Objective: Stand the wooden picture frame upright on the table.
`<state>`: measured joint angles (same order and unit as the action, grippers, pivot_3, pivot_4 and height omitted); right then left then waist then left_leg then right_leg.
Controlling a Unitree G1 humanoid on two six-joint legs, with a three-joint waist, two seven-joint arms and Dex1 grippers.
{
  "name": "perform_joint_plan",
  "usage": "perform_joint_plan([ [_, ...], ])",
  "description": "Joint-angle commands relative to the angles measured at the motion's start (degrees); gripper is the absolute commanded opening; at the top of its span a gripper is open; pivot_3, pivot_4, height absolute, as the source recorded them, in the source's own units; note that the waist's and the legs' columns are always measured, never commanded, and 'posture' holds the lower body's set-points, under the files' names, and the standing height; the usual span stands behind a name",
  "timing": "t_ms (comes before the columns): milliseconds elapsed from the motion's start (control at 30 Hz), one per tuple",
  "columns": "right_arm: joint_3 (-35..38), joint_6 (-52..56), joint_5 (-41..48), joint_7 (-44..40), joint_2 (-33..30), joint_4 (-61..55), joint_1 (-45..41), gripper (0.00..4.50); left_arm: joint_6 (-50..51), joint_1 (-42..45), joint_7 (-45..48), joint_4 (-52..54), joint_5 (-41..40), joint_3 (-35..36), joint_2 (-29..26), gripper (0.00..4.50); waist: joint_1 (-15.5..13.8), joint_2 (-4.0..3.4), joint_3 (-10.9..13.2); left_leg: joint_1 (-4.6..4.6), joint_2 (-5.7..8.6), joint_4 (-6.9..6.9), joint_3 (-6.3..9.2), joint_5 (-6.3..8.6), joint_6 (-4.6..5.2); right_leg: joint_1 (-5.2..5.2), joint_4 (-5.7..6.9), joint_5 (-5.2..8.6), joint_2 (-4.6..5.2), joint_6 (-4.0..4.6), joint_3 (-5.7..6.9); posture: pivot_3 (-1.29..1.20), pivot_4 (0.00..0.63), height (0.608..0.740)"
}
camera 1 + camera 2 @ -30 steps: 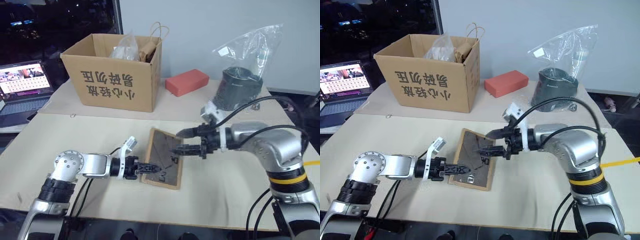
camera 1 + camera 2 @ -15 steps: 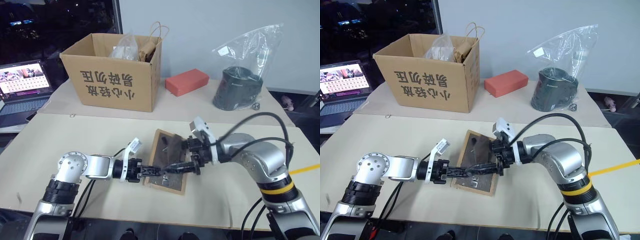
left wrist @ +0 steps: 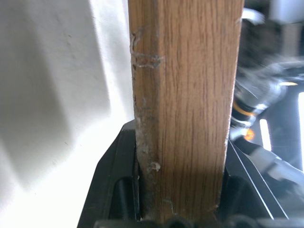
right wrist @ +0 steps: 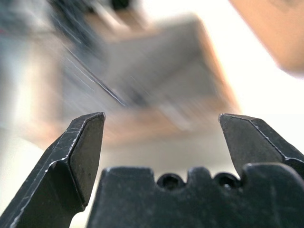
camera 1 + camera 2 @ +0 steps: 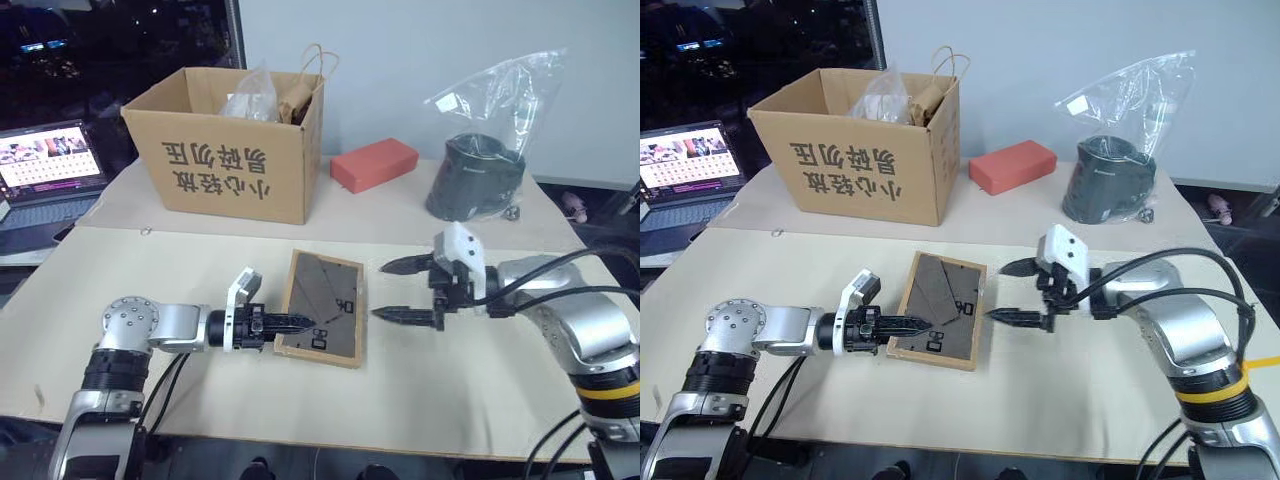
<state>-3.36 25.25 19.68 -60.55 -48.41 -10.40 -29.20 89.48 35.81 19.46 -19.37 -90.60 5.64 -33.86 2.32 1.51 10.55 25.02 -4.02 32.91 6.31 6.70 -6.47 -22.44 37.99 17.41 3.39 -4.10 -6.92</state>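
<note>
- The pale beige table (image 5: pixel 200 270) is seen carrying a cardboard box (image 5: pixel 232 160), a red block (image 5: pixel 374 163) and a dark pot in a clear plastic bag (image 5: pixel 478 175).
- The wooden picture frame (image 5: pixel 322 308) is held around the middle of the table, dark back panel showing.
- The left tool (image 5: pixel 285 322) is clenched on the frame's left edge.
- The right tool (image 5: pixel 400 290) is spread wide, released, just right of the frame.

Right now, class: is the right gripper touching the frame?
Apart. The left eye view shows the open right gripper beside the frame, with bare table between them.
</note>
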Motion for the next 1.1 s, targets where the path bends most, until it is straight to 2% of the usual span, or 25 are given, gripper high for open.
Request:
perform_joint_plan([
  [33, 1.7, -15.4, -7.9, 4.9, 1.0, 1.1, 2.1, 4.47, 2.2, 2.3, 3.6, -3.8, -0.4, 2.2, 0.2, 1.16, 0.3, 0.00, 0.0, 0.00, 0.00, -0.03, 0.00, 0.00, 0.00, -0.01, 0.01, 0.00, 0.00, 0.01, 0.00, 0.00, 0.150, 0.740],
  [100, 0.3, -27.0, -14.5, 9.9, 3.5, 1.2, 5.0, 4.47, 2.9, 3.1, 4.2, -5.3, 1.6, 1.8, 1.0, 1.16, 0.5, -0.01, 0.0, 0.00, 0.00, -0.05, 0.00, 0.00, 0.00, -0.05, 0.06, -0.01, 0.00, 0.03, -0.01, 0.00, 0.150, 0.740],
  [167, -0.2, -29.5, -14.5, 10.7, 5.8, -0.4, 6.6, 4.47, 3.0, 3.2, 5.0, -4.1, 3.5, 0.6, 1.2, 1.16, 0.7, -0.01, 0.0, -0.01, 0.00, -0.05, 0.00, -0.01, 0.00, -0.04, 0.07, -0.01, 0.00, 0.02, -0.01, 0.00, 0.150, 0.740],
  [267, 1.3, -12.8, -4.9, 11.1, 9.5, -4.3, 5.9, 4.47, 3.0, 3.0, 6.8, -0.4, 6.5, -0.4, 1.4, 1.16, 0.8, -0.01, 0.0, -0.01, 0.00, -0.03, 0.00, -0.03, -0.03, -0.01, 0.10, -0.03, 0.00, 0.04, -0.02, 0.00, 0.150, 0.740],
  [300, 3.1, -3.9, 2.1, 12.2, 10.9, -6.0, 4.4, 4.47, 2.2, 2.7, 7.7, 2.2, 8.6, -1.2, 1.2, 1.16, 0.8, -0.01, 0.0, -0.02, 0.00, -0.01, 0.00, -0.06, -0.03, 0.02, 0.12, -0.05, 0.00, 0.05, -0.02, 0.00, 0.150, 0.740],
  [333, 6.4, 9.3, 16.1, 14.5, 11.1, -6.7, 1.2, 4.47, 1.0, 2.4, 8.5, 4.3, 11.1, -2.4, 0.7, 1.16, 0.8, -0.01, 0.0, -0.02, 0.00, -0.01, 0.01, -0.07, -0.03, 0.04, 0.13, -0.06, 0.00, 0.06, -0.01, 0.00, 0.150, 0.740],
  [400, 9.8, 24.9, 34.0, 13.6, 9.0, -9.6, -2.9, 4.47, -2.3, 2.5, 10.6, 6.8, 15.6, -3.5, 0.4, 1.16, 0.8, -0.15, 0.1, -0.03, -0.01, 0.00, 0.02, -0.16, -0.05, 0.07, 0.15, -0.16, 0.01, 0.07, -0.02, 0.00, 0.150, 0.740],
  [433, 10.4, 29.7, 39.4, 13.2, 7.5, -10.3, -4.0, 4.47, -2.8, 2.9, 11.4, 6.7, 16.7, -3.4, 0.5, 1.16, 0.5, -0.18, 0.2, -0.03, 0.00, -0.02, 0.02, -0.22, -0.03, 0.07, 0.13, -0.21, 0.03, 0.06, -0.02, 0.00, 0.150, 0.740],
  [500, 10.6, 35.1, 43.8, 15.3, 6.5, -10.9, -5.6, 4.47, -3.1, 3.7, 13.2, 6.7, 18.3, -3.1, 0.8, 1.16, 0.3, -0.15, 0.2, -0.10, -0.01, -0.11, 0.04, -0.24, 0.00, 0.13, 0.10, -0.22, 0.02, 0.07, 0.05, 0.00, 0.150, 0.740],
  [600, 8.2, 38.6, 42.4, 21.4, 8.2, -9.9, -8.2, 4.47, -2.4, 4.8, 14.5, 7.3, 19.2, -2.2, 1.6, 1.16, 0.3, -0.09, 0.2, -0.08, -0.01, -0.12, 0.04, -0.22, 0.03, 0.14, 0.01, -0.18, 0.03, 0.04, 0.08, 0.00, 0.150, 0.740],
  [667, 5.7, 39.1, 40.2, 21.7, 8.2, -10.5, -8.1, 4.47, -2.1, 4.9, 15.4, 8.6, 19.8, -2.3, 1.8, 1.16, 0.3, -0.09, 0.2, -0.02, 0.00, -0.08, 0.04, -0.22, 0.03, 0.07, 0.02, -0.18, 0.03, 0.03, 0.05, 0.00, 0.150, 0.740],
  [833, -1.1, 35.5, 29.5, 24.4, 9.3, -7.9, -8.7, 4.47, -0.7, 4.9, 16.9, 9.6, 21.1, -2.0, 1.8, 1.16, 0.5, -0.08, 0.2, 0.12, 0.00, -0.09, 0.04, -0.20, 0.06, -0.08, 0.03, -0.17, 0.03, 0.02, 0.05, 0.00, 0.150, 0.740],
  [967, -2.8, 34.2, 26.0, 23.1, 10.3, -6.6, -9.3, 4.47, 0.0, 5.2, 17.9, 10.3, 22.1, -1.6, 1.9, 1.16, 0.4, -0.08, 0.2, 0.12, 0.00, -0.09, 0.04, -0.20, 0.06, -0.11, 0.06, -0.17, 0.02, 0.02, 0.05, 0.00, 0.150, 0.740],
  [1100, -3.2, 35.4, 26.9, 21.2, 11.6, -8.6, -9.3, 4.47, 0.0, 5.4, 18.4, 10.2, 23.3, -1.3, 2.3, 1.16, 0.4, -0.08, 0.2, 0.14, 0.00, -0.08, 0.04, -0.20, 0.06, -0.11, 0.06, -0.17, 0.02, 0.02, 0.06, 0.00, 0.150, 0.740],
])
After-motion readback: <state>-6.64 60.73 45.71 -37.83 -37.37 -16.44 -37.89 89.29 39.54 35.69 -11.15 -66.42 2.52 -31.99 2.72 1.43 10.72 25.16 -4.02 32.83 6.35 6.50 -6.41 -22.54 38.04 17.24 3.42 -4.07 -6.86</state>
